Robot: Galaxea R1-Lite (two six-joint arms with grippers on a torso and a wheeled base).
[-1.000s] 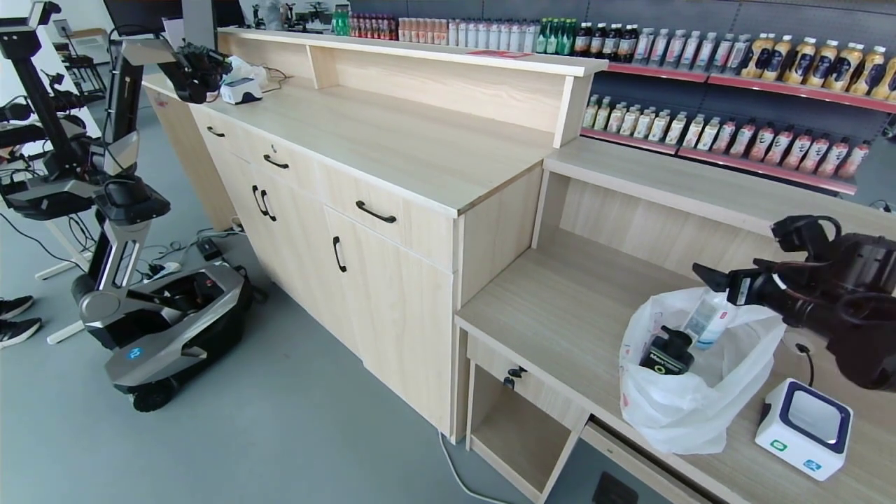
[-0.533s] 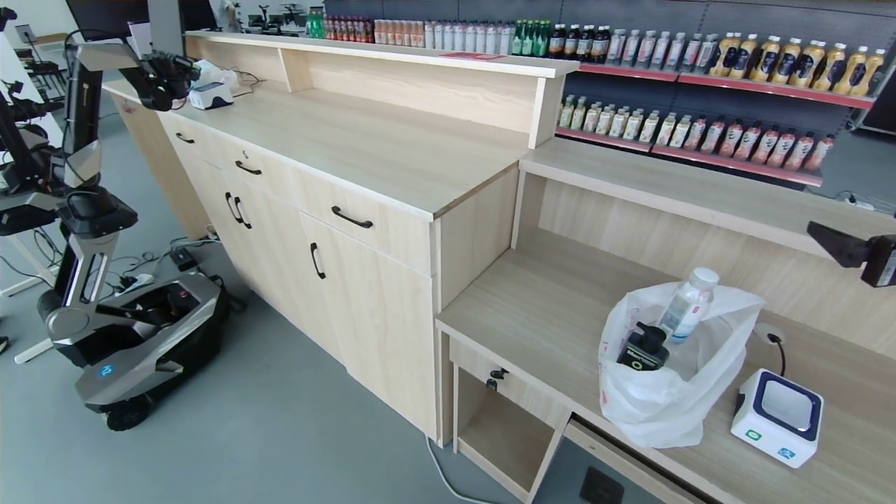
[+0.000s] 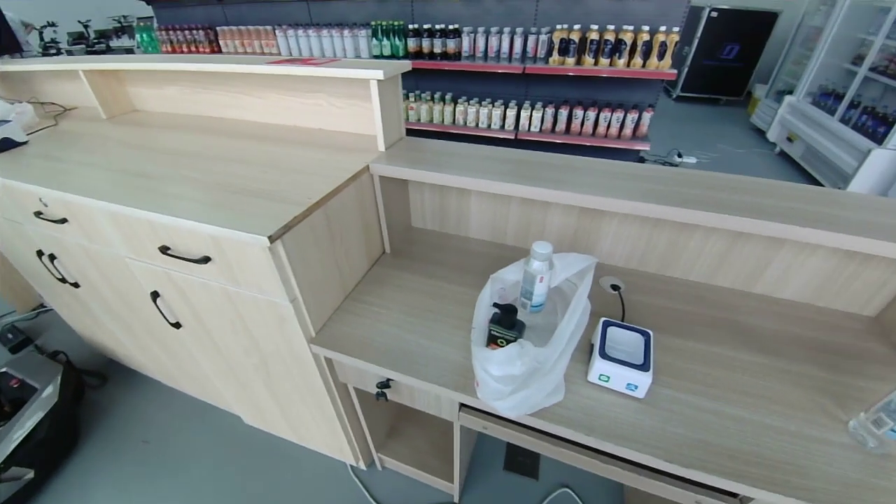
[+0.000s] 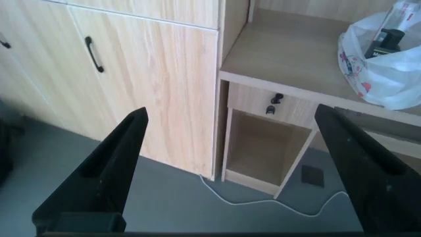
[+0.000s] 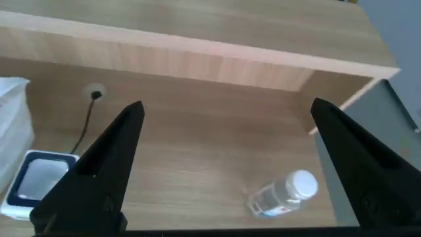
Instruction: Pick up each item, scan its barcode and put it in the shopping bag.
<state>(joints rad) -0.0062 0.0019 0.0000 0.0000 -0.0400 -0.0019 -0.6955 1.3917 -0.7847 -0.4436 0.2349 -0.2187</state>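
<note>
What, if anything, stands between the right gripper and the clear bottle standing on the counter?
Nothing visible does. The right gripper, open, hangs above the counter, and the clear bottle stands upright on bare wood ahead of it. The scanner stands apart, beside the shopping bag, off that path.

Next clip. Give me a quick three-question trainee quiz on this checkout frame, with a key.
1. True or false: the scanner stands on the counter right beside the shopping bag.
2. How many items show in the bag? A) one B) two C) four
3. Fill in: the clear bottle left outside the bag stands ____.
Key: 1 true; 2 B; 3 upright.
</note>
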